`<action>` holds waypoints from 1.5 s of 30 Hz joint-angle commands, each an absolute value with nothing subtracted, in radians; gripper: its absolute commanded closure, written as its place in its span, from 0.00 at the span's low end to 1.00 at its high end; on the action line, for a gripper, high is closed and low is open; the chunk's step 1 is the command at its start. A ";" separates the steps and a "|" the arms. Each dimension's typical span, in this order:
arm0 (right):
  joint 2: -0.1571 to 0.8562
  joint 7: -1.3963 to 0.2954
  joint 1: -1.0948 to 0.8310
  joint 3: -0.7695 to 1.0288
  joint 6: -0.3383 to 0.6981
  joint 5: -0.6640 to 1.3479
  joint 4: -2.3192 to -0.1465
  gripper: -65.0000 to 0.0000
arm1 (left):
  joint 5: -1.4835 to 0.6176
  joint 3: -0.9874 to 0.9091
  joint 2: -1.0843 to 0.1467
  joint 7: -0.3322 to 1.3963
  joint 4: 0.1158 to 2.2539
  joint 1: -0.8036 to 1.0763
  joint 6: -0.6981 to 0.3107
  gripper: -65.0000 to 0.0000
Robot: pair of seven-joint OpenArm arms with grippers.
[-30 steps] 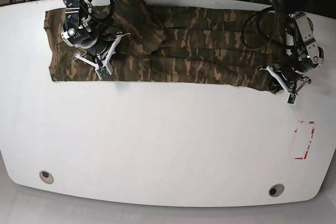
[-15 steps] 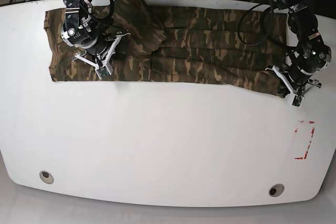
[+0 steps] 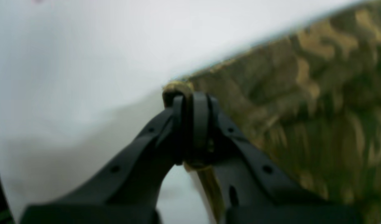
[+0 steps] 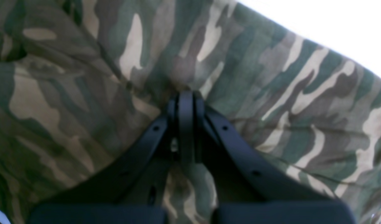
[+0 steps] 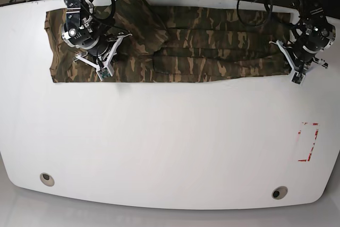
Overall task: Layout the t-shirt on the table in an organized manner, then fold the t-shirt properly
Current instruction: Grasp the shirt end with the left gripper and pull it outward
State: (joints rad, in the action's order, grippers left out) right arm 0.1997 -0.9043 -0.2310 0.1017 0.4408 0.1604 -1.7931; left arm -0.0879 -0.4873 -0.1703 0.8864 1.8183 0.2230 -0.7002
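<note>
1. The table point(image 5: 170, 147) is a big white top, mostly bare toward the near side, with a red-marked rectangle point(image 5: 308, 142) near its right edge in the base view and two small round holes point(image 5: 47, 178) along the near edge.

2. The t-shirt point(image 5: 212, 51) lies along the far edge as one long camouflage band, its long axis running side to side in the base view. One sleeve or flap is folded over on the band's left part, so it looks doubled and creased there.

3. The right gripper point(image 5: 104, 72) sits over the band's left end in the base view. Its wrist view shows the jaws pressed together with cloth bunched at the tips point(image 4: 185, 102), so it is clamped on the t-shirt.

4. The left gripper point(image 5: 295, 78) stands at the opposite end, at the band's near right corner. Its jaws are closed on a thin hem edge, which peeps out at the tips point(image 3: 190, 99), with bare table beside it.

5. The turning relation: each arm holds one end of the long axis, the cloth stretching between them. Any next pull should, I judge, run along that axis or toward the near side together.

6. Compared with a second ago, the left gripper has travelled away from the near side and outward, and the drooping right corner now lies drawn straighter. The right gripper has not shifted.
</note>
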 commanded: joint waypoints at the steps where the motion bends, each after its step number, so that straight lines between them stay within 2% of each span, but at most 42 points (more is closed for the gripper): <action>1: 0.189 -0.886 -0.222 0.108 0.438 0.160 -1.811 1.00 | -0.093 -0.492 -0.182 0.877 1.837 0.245 -0.698 0.96; 13: 0.186 -0.886 -0.223 0.108 0.438 0.166 -1.811 1.00 | -0.093 -0.512 -0.185 0.877 1.830 0.354 -0.698 0.95; 15: 0.186 -0.886 -0.223 0.108 0.438 0.166 -1.811 1.00 | -0.091 -0.512 -0.185 0.877 1.830 0.360 -0.698 0.91; 18: 0.186 -0.886 -0.223 0.108 0.438 0.166 -1.811 1.00 | -0.087 -0.512 -0.196 0.877 1.830 0.360 -0.698 0.74; 19: 0.186 -0.886 -0.223 0.108 0.438 0.168 -1.811 1.00 | -0.087 -0.512 -0.203 0.877 1.830 0.360 -0.698 0.63; 20: 0.186 -0.886 -0.223 0.108 0.438 0.168 -1.811 1.00 | -0.087 -0.512 -0.206 0.877 1.830 0.360 -0.698 0.60; 22: 0.186 -0.886 -0.222 0.108 0.438 0.168 -1.811 1.00 | -0.084 -0.512 -0.208 0.877 1.830 0.360 -0.698 0.41; 26: 0.186 -0.886 -0.222 0.108 0.438 0.168 -1.811 1.00 | -0.082 -0.512 -0.236 0.877 1.828 0.360 -0.698 0.21; 45: 0.186 -0.886 -0.213 0.108 0.435 0.168 -1.821 1.00 | -0.093 -0.529 -0.395 0.881 1.867 0.323 -0.698 0.20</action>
State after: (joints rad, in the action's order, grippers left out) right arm 0.1780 -0.9012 -0.2226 0.1047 0.4366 0.1604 -1.7947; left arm -0.0864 -0.5087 -0.3679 0.8917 1.8324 0.3363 -0.7006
